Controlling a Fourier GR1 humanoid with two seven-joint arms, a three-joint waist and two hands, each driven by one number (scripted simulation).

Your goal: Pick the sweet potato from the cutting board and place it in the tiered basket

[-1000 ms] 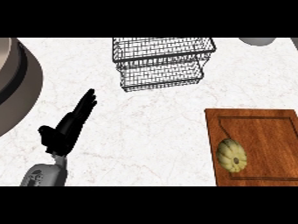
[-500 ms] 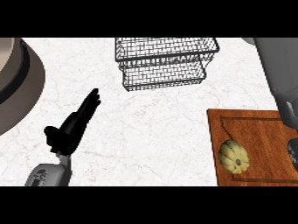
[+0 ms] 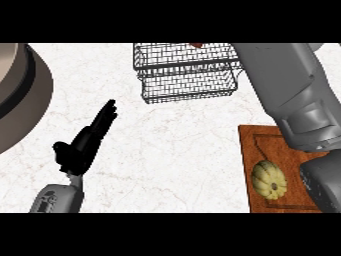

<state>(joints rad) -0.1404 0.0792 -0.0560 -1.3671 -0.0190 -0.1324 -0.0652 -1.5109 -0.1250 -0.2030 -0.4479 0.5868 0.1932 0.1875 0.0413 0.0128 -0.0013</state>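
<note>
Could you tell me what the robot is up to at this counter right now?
The sweet potato is most likely being held in the right hand. The pale ribbed vegetable, a squash, lies on the wooden cutting board at the lower right. The right forearm stretches over the board and beside the wire tiered basket, but its hand is out of view. The left hand is open at the lower left, fingers straight, touching nothing. The pick has most likely already happened.
</note>
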